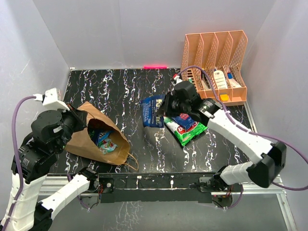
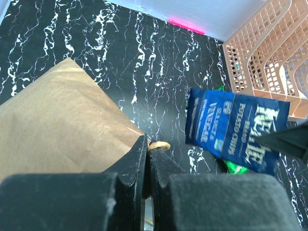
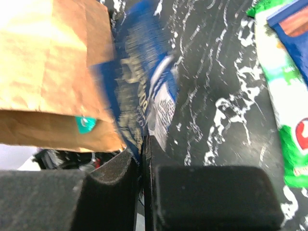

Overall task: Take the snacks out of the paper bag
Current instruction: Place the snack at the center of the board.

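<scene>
The brown paper bag (image 1: 89, 132) lies on its side at the left, its mouth open toward the near right. A teal-green packet (image 1: 107, 144) and other packets show inside. My left gripper (image 1: 79, 117) is shut on the bag's twisted handle (image 2: 160, 144) at the rim. My right gripper (image 1: 164, 108) is shut on the dark blue packet (image 1: 153, 111), held mid-table just right of the bag; it also shows in the right wrist view (image 3: 139, 91). The large green packet (image 1: 187, 131) lies on the table with a small red and blue packet (image 1: 184, 120) on top.
The orange slotted file rack (image 1: 216, 62) with small bottles stands at the back right, close behind my right arm. A pink strip (image 1: 155, 67) marks the table's back edge. White walls close in the left, back and right sides.
</scene>
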